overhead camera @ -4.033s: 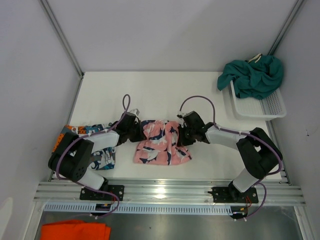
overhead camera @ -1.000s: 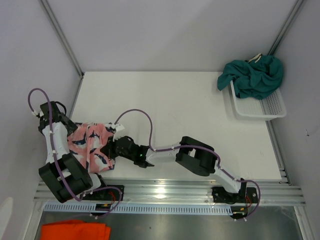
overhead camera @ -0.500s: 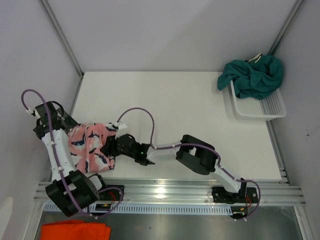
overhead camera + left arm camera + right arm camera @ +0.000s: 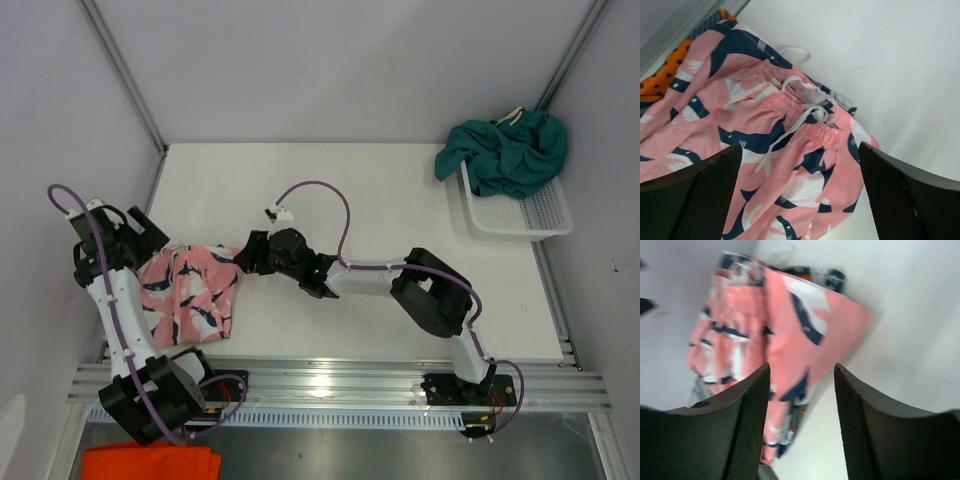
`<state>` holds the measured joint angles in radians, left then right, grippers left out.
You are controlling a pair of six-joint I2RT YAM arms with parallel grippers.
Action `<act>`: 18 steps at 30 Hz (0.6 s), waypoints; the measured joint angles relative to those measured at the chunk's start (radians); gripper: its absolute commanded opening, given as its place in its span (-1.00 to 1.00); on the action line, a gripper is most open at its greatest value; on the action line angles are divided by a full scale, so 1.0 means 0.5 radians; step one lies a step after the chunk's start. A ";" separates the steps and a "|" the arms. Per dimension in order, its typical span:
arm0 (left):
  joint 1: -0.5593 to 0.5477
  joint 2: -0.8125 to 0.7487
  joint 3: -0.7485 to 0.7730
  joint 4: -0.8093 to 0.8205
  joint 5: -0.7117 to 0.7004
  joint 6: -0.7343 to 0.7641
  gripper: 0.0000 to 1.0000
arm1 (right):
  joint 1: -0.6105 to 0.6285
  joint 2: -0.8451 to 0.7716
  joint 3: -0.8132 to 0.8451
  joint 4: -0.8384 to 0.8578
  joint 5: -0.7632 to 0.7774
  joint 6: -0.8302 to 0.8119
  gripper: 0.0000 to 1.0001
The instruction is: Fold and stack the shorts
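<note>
Fingers (image 4: 690,200) spread; three shorts (image 4: 190,290), two stacked.

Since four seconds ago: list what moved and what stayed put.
The pink shark shorts went from table centre to the left edge, onto the graphic print shorts. Left jaws and right jaws let go; the right ones pulled back. Teal shorts, basket and orange cloth unchanged.
</note>
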<state>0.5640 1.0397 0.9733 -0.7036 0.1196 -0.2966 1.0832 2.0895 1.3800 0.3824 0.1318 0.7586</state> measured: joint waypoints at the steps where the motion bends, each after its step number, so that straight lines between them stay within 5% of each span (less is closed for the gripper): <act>1: 0.000 -0.011 -0.007 0.008 0.034 -0.001 0.98 | -0.008 -0.019 -0.002 0.025 -0.042 0.002 -0.01; 8: -0.001 -0.113 -0.021 0.067 0.345 -0.018 0.98 | -0.017 0.100 0.258 0.333 -0.742 0.108 -0.27; 18: -0.001 -0.248 -0.002 0.076 0.558 -0.037 0.98 | 0.046 0.692 0.813 0.714 -1.234 0.388 -0.28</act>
<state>0.5636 0.9157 0.9722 -0.6655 0.3988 -0.3149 1.1061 2.4355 1.7863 0.7395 -0.4850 0.9527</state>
